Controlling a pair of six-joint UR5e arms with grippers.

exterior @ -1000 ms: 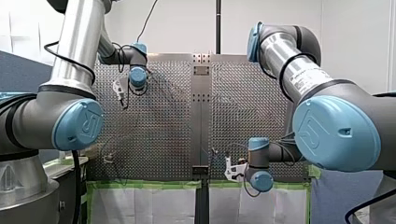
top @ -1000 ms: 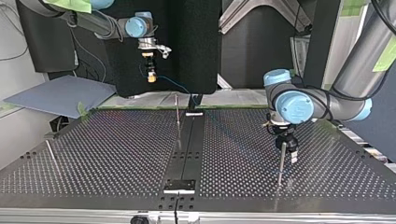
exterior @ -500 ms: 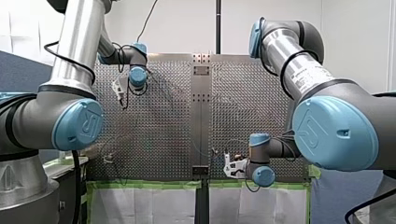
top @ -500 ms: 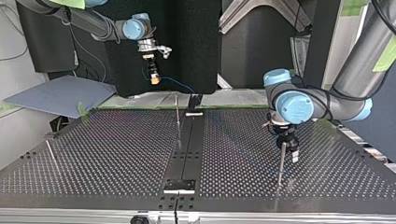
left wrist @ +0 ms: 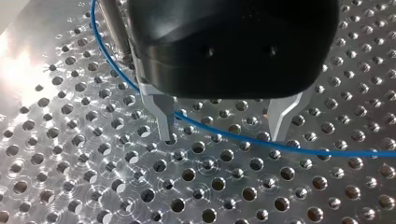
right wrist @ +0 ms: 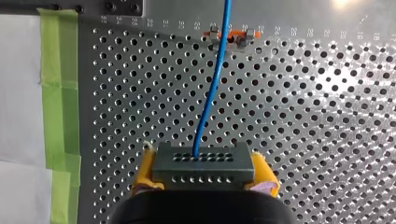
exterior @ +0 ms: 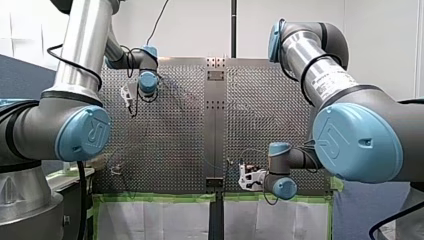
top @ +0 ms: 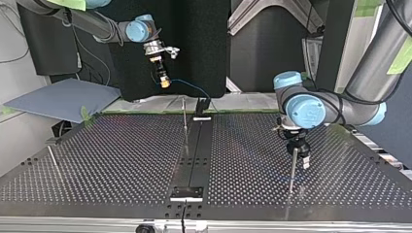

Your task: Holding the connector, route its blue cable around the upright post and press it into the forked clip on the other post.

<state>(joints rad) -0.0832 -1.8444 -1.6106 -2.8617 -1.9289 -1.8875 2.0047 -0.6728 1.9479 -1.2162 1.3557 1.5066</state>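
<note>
Fingers (right wrist: pixel 144 170) of my right gripper (right wrist: pixel 204 173), yellow-padded, are clamped on the two ends of the dark grey connector (right wrist: pixel 201 161). It sits square between them, raised above the perforated tabletop (right wrist: pixel 327 116). From its row of holes the blue cable (right wrist: pixel 212 88) runs straight ahead of the fingers and on past a small orange fitting (right wrist: pixel 231 33) near the tabletop's edge. A strip of green tape (right wrist: pixel 58 93) lies off to one side. My left gripper (left wrist: pixel 222 134) hangs close over the tabletop with its metal fingers (left wrist: pixel 162 114) spread wide, gripping nothing. The cable crosses the gap between their tips and curves on past a metal post (left wrist: pixel 112 28) just beside one finger. In the top view an upright post (top: pixel 184 120) stands between the two grippers, nearer my right.
</note>
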